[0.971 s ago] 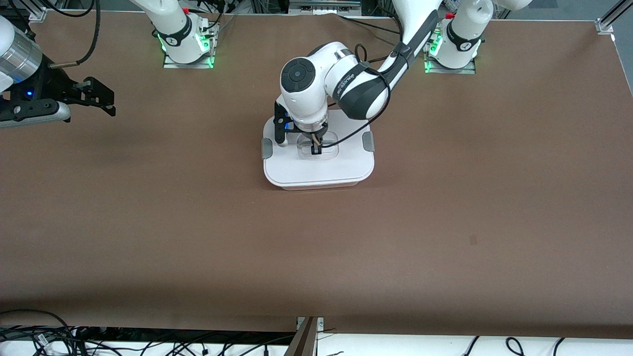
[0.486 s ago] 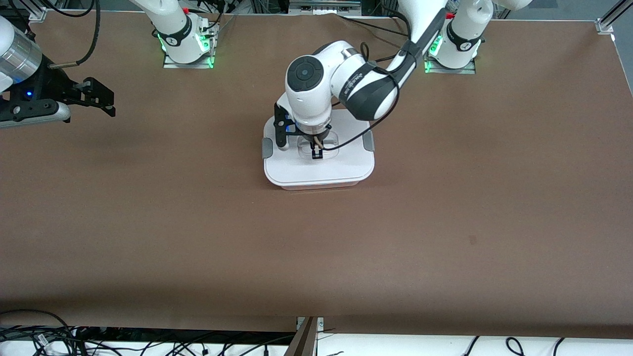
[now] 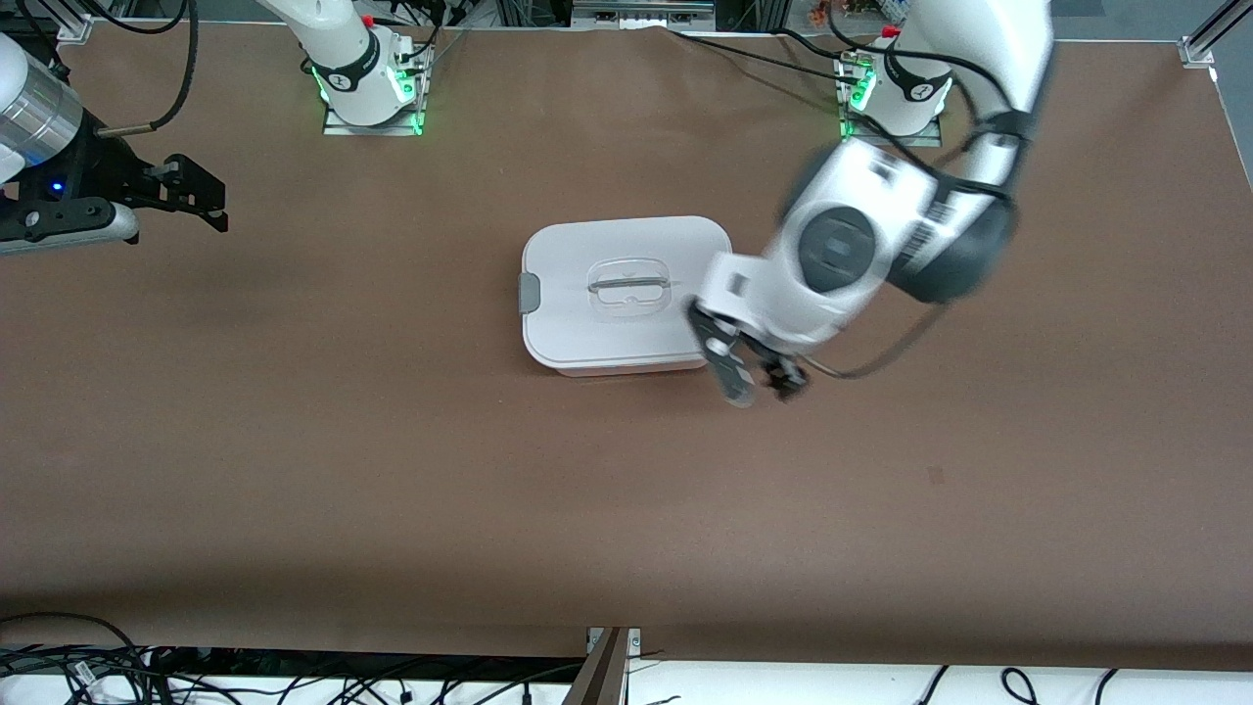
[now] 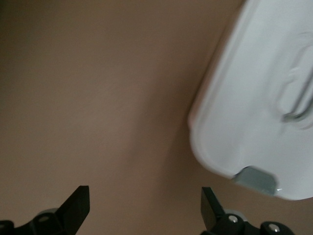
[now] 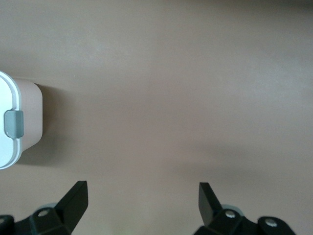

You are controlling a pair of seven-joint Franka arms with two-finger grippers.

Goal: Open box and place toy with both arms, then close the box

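Box (image 3: pixel 626 333) lidded on table (image 3: pixel 392 441); left pincer (image 3: pixel 759 384) spread wide, empty, over table beside box; right pincer (image 3: pixel 201 201) wide, empty, waiting.

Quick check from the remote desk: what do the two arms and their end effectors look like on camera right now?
Both arms are glossy white with rounded joints. The left arm has a dark round joint cap, a black band and a thin black cable looping under it. Its left end effector is black with two fingers. The right end effector is black too, on a silver cuff with a small blue light. Green lights glow at both bases.
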